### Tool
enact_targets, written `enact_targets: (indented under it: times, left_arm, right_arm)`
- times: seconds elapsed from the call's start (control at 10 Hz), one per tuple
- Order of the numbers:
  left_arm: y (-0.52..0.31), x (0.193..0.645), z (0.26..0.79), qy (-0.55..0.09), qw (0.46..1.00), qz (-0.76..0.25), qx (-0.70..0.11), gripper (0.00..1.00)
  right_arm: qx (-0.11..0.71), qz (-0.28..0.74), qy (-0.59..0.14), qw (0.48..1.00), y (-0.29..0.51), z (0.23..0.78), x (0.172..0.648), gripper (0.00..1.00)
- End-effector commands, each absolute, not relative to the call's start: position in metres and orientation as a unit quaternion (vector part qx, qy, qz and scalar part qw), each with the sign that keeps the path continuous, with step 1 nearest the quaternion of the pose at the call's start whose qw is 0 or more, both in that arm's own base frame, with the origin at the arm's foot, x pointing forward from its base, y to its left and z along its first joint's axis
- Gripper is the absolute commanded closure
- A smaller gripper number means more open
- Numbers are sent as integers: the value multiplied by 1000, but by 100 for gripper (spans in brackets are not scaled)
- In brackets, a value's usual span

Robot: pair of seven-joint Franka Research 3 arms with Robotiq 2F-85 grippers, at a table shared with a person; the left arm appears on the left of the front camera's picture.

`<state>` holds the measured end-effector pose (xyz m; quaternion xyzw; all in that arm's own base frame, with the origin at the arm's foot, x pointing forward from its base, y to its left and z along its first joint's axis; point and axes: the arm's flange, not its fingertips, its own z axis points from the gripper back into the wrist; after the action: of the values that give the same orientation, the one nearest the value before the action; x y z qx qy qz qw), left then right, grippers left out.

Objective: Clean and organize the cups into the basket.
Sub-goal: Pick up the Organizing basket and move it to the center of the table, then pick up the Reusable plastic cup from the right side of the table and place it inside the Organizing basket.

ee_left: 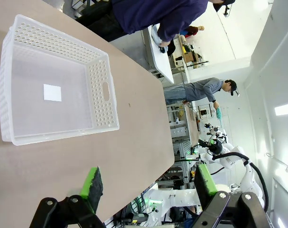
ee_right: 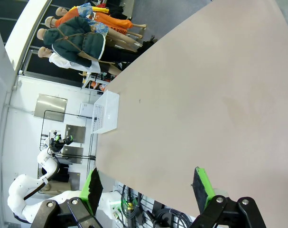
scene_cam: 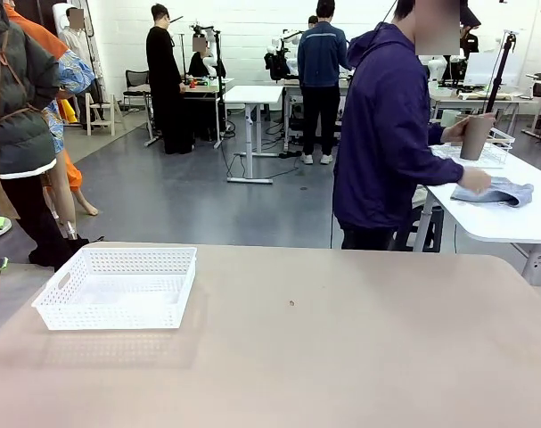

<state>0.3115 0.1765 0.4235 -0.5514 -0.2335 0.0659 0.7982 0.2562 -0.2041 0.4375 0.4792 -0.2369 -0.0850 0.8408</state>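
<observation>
Basket (scene_cam: 110, 317) sits on the left part of the tabletop (scene_cam: 341, 348).
One beige cup (scene_cam: 475, 138) is in the person's hand (scene_cam: 454, 132) at a white table (scene_cam: 493, 221) behind. The left claw (ee_left: 148, 179) and right claw (ee_right: 147, 183) stand apart, holding nothing.

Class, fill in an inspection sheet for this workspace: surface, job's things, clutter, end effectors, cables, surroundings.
Surface: tan table, one dark speck near the middle.
Job's things: white basket at the table's left, no cups in it; one tan cup held by the person at the white side table.
Clutter: grey cloth on the side table.
End effectors: left end effector open, holding nothing; right end effector open, holding nothing.
Cables: dark cables below the table's near edge.
Surroundings: other people at benches farther off.
</observation>
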Motion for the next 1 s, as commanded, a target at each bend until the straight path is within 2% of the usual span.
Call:
enact_targets:
  times: [0.0,0.9]
  left_arm:
    - [178,312,426,-235,796,63,-554,0]
    - [178,312,426,-235,796,63,-554,0]
  right_arm:
    - [480,-82,-239,840,-204,440,256,0]
    - [480,-82,-239,840,-204,440,256,0]
